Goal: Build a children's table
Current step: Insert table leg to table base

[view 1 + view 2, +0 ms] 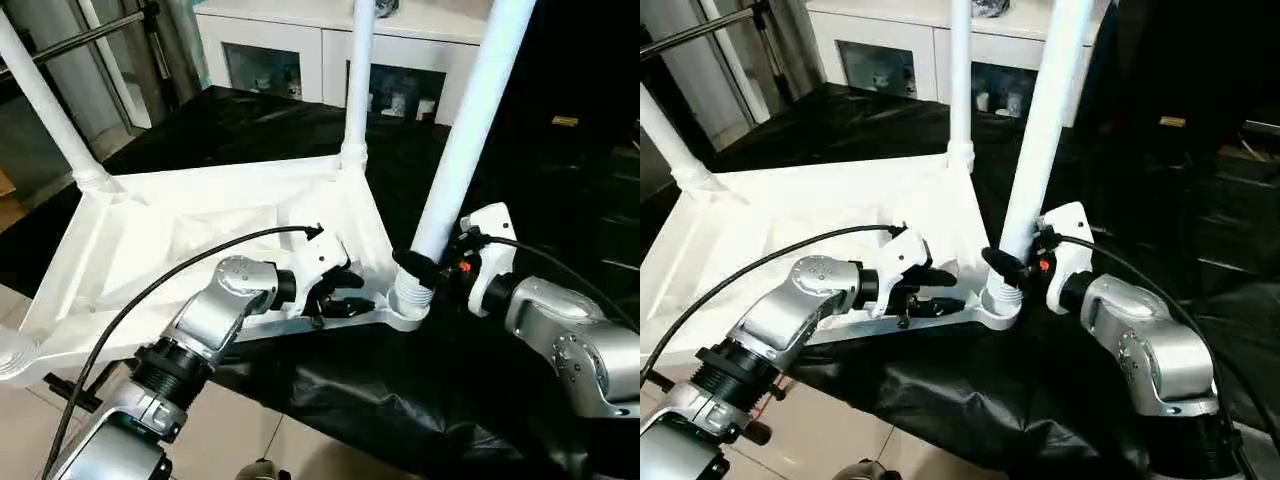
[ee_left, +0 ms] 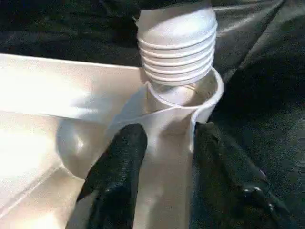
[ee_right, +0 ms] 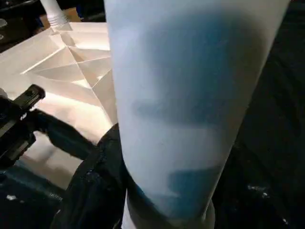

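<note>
The table top [image 1: 200,230] lies underside up on the black cloth. The right gripper [image 1: 432,268] clamps the near-right leg [image 1: 462,150], threads half seated; the left gripper [image 1: 335,292] pinches the top's near edge (bracing, apparently). Next: twist the leg home.

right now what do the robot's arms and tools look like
Both forearms are rounded, silver metal segments, the left with a black ribbed collar near the elbow. Each ends in a white housing carrying a tool with two black fingers: left tool, right tool. A thin black cable loops over each arm to its white housing. A small red mark sits on the right tool's housing.
</note>
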You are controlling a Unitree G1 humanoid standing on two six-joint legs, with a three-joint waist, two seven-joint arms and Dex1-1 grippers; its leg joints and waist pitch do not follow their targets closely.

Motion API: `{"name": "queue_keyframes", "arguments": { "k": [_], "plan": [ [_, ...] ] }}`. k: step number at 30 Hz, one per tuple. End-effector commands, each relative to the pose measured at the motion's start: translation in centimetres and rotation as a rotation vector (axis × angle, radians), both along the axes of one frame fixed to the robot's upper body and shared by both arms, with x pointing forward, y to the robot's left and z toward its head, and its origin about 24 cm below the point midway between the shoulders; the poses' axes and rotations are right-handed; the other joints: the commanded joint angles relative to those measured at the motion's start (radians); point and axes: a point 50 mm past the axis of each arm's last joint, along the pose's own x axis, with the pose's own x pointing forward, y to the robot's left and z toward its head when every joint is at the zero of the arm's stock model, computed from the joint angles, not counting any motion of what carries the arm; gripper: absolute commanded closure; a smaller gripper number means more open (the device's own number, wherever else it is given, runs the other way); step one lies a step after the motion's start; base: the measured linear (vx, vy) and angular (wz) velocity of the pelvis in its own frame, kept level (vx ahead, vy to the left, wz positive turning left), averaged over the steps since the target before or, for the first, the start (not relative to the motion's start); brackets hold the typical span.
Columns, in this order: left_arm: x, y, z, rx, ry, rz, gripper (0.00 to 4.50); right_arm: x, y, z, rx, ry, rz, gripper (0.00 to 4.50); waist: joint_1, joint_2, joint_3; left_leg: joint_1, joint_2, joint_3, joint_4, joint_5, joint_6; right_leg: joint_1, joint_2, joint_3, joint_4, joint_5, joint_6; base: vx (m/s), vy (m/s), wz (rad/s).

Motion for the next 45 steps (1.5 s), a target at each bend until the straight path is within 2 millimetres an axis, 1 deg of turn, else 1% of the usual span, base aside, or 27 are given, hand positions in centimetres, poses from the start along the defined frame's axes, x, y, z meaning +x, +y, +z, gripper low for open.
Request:
{"name": "queue_keyframes", "arguments": {
  "k": [1, 4, 7, 9, 12, 13, 15, 16, 18, 22, 24, 26, 31, 32, 33, 35, 36, 38, 40, 41, 42, 45],
  "plan": [
    [-0.1, 0.1, -0.1, -0.001, 0.017, -0.001, 2.76, -0.1, 0.2, 0.5, -0.011, -0.025, 0.009, 2.59, 0.001, -0.019, -0.073, 0.01, 0.051, -0.02, -0.066, -0.115, 0.024, 0.054, -0.088, 0.054, -0.082, -0.187, -0.154, 0.0, 0.0, 0.0],
    [-0.2, 0.1, -0.3, 0.0, 0.025, -0.006, 2.89, -0.1, 0.2, 0.5, -0.013, -0.023, 0.01, 2.59, 0.0, -0.019, -0.072, 0.01, 0.051, -0.021, -0.068, -0.121, 0.024, 0.054, -0.087, 0.054, -0.084, -0.207, -0.148, 0.0, 0.0, 0.0],
    [-0.4, 0.2, -0.6, 0.01, 0.035, -0.01, 3.17, -0.1, 0.2, 0.5, -0.014, -0.021, 0.011, 2.59, 0.001, -0.019, -0.072, 0.011, 0.051, -0.021, -0.068, -0.124, 0.023, 0.053, -0.088, 0.054, -0.085, -0.217, -0.144, 0.0, 0.0, 0.0],
    [-0.4, 0.3, -0.8, 0.027, 0.03, -0.008, 3.19, -0.1, 0.2, 0.5, -0.016, -0.02, 0.012, 2.59, 0.001, -0.018, -0.073, 0.011, 0.051, -0.021, -0.068, -0.119, 0.023, 0.054, -0.088, 0.054, -0.084, -0.211, -0.143, 0.0, 0.0, 0.0],
    [-0.1, 0.5, -1.2, 0.056, 0.014, 0.01, 3.19, -0.1, 0.3, 0.4, -0.021, -0.019, 0.014, 2.59, 0.0, -0.018, -0.073, 0.01, 0.05, -0.021, -0.068, -0.117, 0.025, 0.054, -0.086, 0.054, -0.086, -0.204, -0.138, 0.0, 0.0, 0.0],
    [0.0, 0.5, -1.4, 0.067, 0.012, 0.012, 3.19, -0.1, 0.3, 0.4, -0.022, -0.019, 0.014, 2.59, 0.001, -0.016, -0.075, 0.01, 0.05, -0.021, -0.067, -0.112, 0.024, 0.055, -0.088, 0.054, -0.083, -0.194, -0.139, 0.0, 0.0, 0.0],
    [0.0, 0.7, -1.7, 0.094, 0.004, 0.008, 3.19, -0.1, 0.3, 0.4, -0.022, -0.019, 0.015, 2.59, 0.001, -0.017, -0.073, 0.011, 0.051, -0.022, -0.068, -0.119, 0.023, 0.054, -0.087, 0.054, -0.084, -0.2, -0.139, 0.0, 0.0, 0.0],
    [0.0, 0.9, -1.8, 0.109, 0.002, 0.005, 3.19, -0.1, 0.4, 0.4, -0.021, -0.018, 0.017, 2.59, 0.0, -0.016, -0.073, 0.011, 0.051, -0.022, -0.069, -0.127, 0.02, 0.053, -0.087, 0.054, -0.086, -0.209, -0.137, 0.0, 0.0, 0.0],
    [0.0, 0.9, -1.8, 0.099, 0.01, 0.003, 3.19, -0.1, 0.4, 0.4, -0.022, -0.018, 0.019, 2.59, 0.0, -0.018, -0.072, 0.011, 0.052, -0.022, -0.069, -0.133, 0.018, 0.054, -0.089, 0.055, -0.086, -0.215, -0.138, 0.0, 0.0, 0.0],
    [0.1, 0.9, -1.6, 0.069, 0.033, 0.01, 3.19, -0.1, 0.4, 0.4, -0.023, -0.018, 0.018, 2.59, 0.001, -0.018, -0.072, 0.012, 0.052, -0.021, -0.069, -0.13, 0.018, 0.053, -0.089, 0.054, -0.086, -0.225, -0.14, 0.0, 0.0, 0.0],
    [0.3, 0.9, -1.6, 0.066, 0.032, 0.021, 2.92, -0.1, 0.4, 0.4, -0.025, -0.018, 0.019, 2.59, 0.0, -0.02, -0.072, 0.011, 0.05, -0.021, -0.068, -0.129, 0.02, 0.053, -0.089, 0.054, -0.087, -0.224, -0.142, 0.0, 0.0, 0.0],
    [0.4, 0.9, -1.7, 0.079, 0.019, 0.023, 2.85, -0.1, 0.4, 0.4, -0.026, -0.018, 0.02, 2.59, 0.001, -0.02, -0.072, 0.011, 0.051, -0.021, -0.068, -0.124, 0.022, 0.053, -0.088, 0.054, -0.087, -0.22, -0.141, 0.0, 0.0, 0.0],
    [0.3, 1.2, -2.0, 0.116, 0.029, -0.006, 2.85, 0.0, 0.5, 0.4, -0.027, -0.018, 0.027, 2.59, 0.001, -0.02, -0.072, 0.011, 0.051, -0.022, -0.07, -0.131, 0.02, 0.053, -0.09, 0.054, -0.088, -0.235, -0.135, 0.0, 0.0, 0.0],
    [0.3, 1.2, -2.0, 0.121, 0.03, -0.007, 3.12, 0.0, 0.5, 0.4, -0.028, -0.019, 0.028, 2.59, 0.0, -0.02, -0.072, 0.011, 0.051, -0.022, -0.07, -0.13, 0.021, 0.052, -0.089, 0.054, -0.088, -0.233, -0.134, 0.0, 0.0, 0.0],
    [0.3, 1.3, -2.0, 0.128, 0.033, -0.009, 3.19, 0.0, 0.5, 0.5, -0.028, -0.019, 0.029, 2.59, 0.0, -0.021, -0.072, 0.012, 0.051, -0.022, -0.07, -0.128, 0.021, 0.053, -0.089, 0.054, -0.087, -0.23, -0.134, 0.0, 0.0, 0.0],
    [0.4, 1.5, -2.0, 0.165, 0.039, -0.024, 3.19, 0.1, 0.5, 0.5, -0.03, -0.02, 0.034, 2.59, 0.001, -0.019, -0.071, 0.012, 0.052, -0.022, -0.07, -0.128, 0.022, 0.052, -0.09, 0.055, -0.087, -0.231, -0.134, 0.0, 0.0, 0.0],
    [0.5, 1.7, -2.1, 0.196, 0.036, -0.035, 3.38, 0.2, 0.6, 0.6, -0.031, -0.02, 0.038, 2.59, 0.001, -0.019, -0.072, 0.011, 0.051, -0.022, -0.07, -0.127, 0.02, 0.053, -0.09, 0.055, -0.086, -0.228, -0.135, 0.0, 0.0, 0.0],
    [0.6, 1.9, -2.1, 0.221, 0.036, -0.042, 3.61, 0.2, 0.6, 0.6, -0.033, -0.021, 0.041, 2.59, 0.0, -0.02, -0.072, 0.01, 0.051, -0.022, -0.07, -0.12, 0.02, 0.054, -0.09, 0.055, -0.084, -0.216, -0.135, 0.0, 0.0, 0.0],
    [0.6, 1.9, -2.0, 0.221, 0.038, -0.045, 3.63, 0.3, 0.7, 0.6, -0.035, -0.022, 0.044, 2.59, 0.0, -0.02, -0.072, 0.011, 0.051, -0.022, -0.069, -0.119, 0.021, 0.053, -0.09, 0.055, -0.085, -0.217, -0.14, 0.0, 0.0, 0.0],
    [0.6, 1.9, -2.0, 0.221, 0.038, -0.045, 3.84, 0.3, 0.7, 0.6, -0.035, -0.022, 0.044, 2.59, 0.0, -0.019, -0.072, 0.011, 0.051, -0.021, -0.069, -0.121, 0.02, 0.053, -0.09, 0.055, -0.085, -0.219, -0.141, 0.0, 0.0, 0.0],
    [0.7, 1.9, -1.9, 0.217, 0.038, -0.046, 3.96, 0.4, 0.7, 0.6, -0.036, -0.022, 0.046, 2.59, 0.001, -0.019, -0.072, 0.011, 0.051, -0.021, -0.069, -0.123, 0.019, 0.053, -0.091, 0.055, -0.086, -0.221, -0.142, 0.0, 0.0, 0.0],
    [0.8, 1.8, -1.8, 0.21, 0.037, -0.048, 4.15, 0.5, 0.8, 0.6, -0.037, -0.024, 0.05, 2.59, 0.001, -0.019, -0.072, 0.012, 0.051, -0.022, -0.07, -0.133, 0.017, 0.054, -0.092, 0.054, -0.087, -0.235, -0.144, 0.0, 0.0, 0.0]
  ]
}}
